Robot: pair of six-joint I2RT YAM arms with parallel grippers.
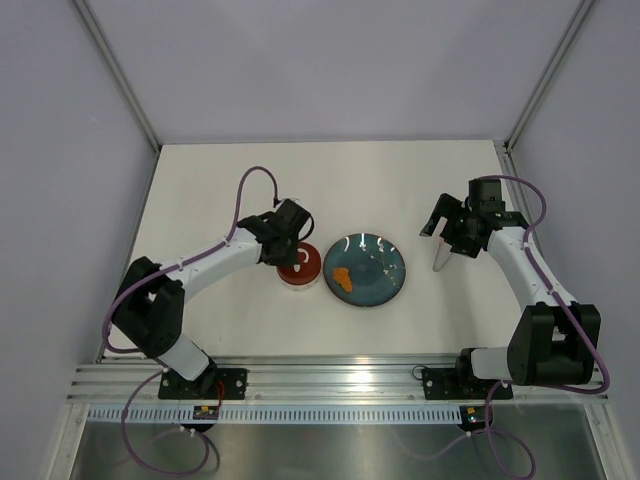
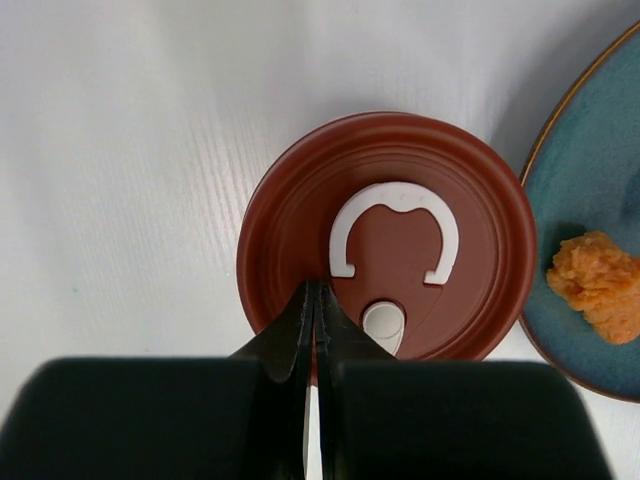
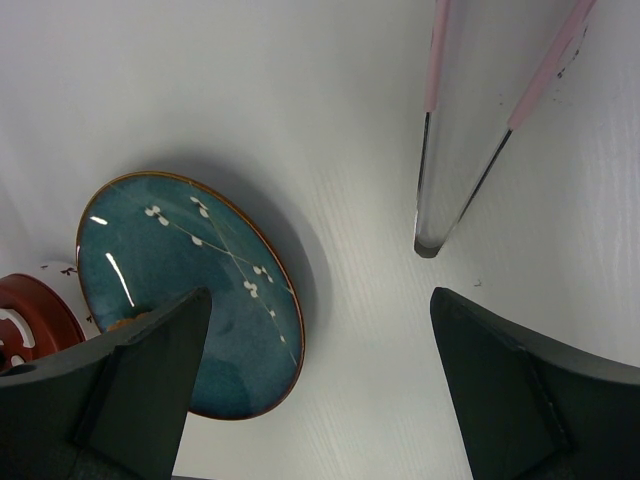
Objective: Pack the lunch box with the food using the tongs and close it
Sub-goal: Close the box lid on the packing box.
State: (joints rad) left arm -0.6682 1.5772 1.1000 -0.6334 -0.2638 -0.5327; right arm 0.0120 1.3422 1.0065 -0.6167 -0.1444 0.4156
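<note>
L arm reaches over the lunch box (image 1: 299, 270). The box sits on the white table (image 1: 330, 180) just left of the teal plate (image 1: 382, 262), nearly touching its rim. The dark red lid (image 2: 290, 210) is on the box. Its white loop (image 2: 395, 200) lies flat on top w/ a small white button (image 2: 383, 322) next to it.

The left gripper (image 2: 315, 295) is clenched, fingers pressed together w/ nothing between them. Its tips are over the near edge of the lid; can't tell if they touch it.

Food (image 2: 598, 285): one orange lump in view, on the plate's left part, on the side nearest the box. The plate has a white blossom sprig painted across it.

R side: the right gripper (image 3: 320, 295) is spread wide and grasps nothing, over the table to the right of the plate. The tongs (image 3: 426, 225) are just beyond its fingers, their pink arms narrowing to a silver point that faces the gripper. Neither finger touches them. In the top view the tongs are right of the plate and apart from it; can't tell if they lie flat on the table.
</note>
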